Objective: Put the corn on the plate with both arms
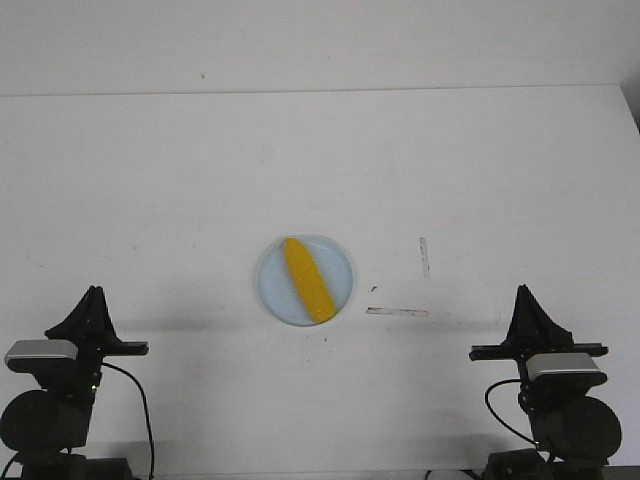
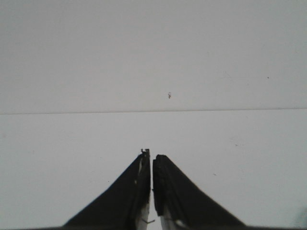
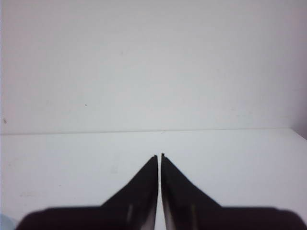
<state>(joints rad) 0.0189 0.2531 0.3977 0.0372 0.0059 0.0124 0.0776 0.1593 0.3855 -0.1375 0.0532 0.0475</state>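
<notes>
left black gripper (image 1: pixel 93 292): jaws pressed together, empty, parked well left of the plate | bright yellow tapered smooth corn cob (image 1: pixel 307 279): lies diagonally inside round shallow pale-blue plate (image 1: pixel 268 290), task apparently complete | right black gripper (image 1: pixel 524 291): jaws together, empty, well right of plate

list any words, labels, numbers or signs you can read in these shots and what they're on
None can be read in any view.
The corn and the plate carry no print.
The left gripper and right gripper show only plain black fingers, no label.
The table has faint strips and specks beside the plate, but no letters or digits.
</notes>
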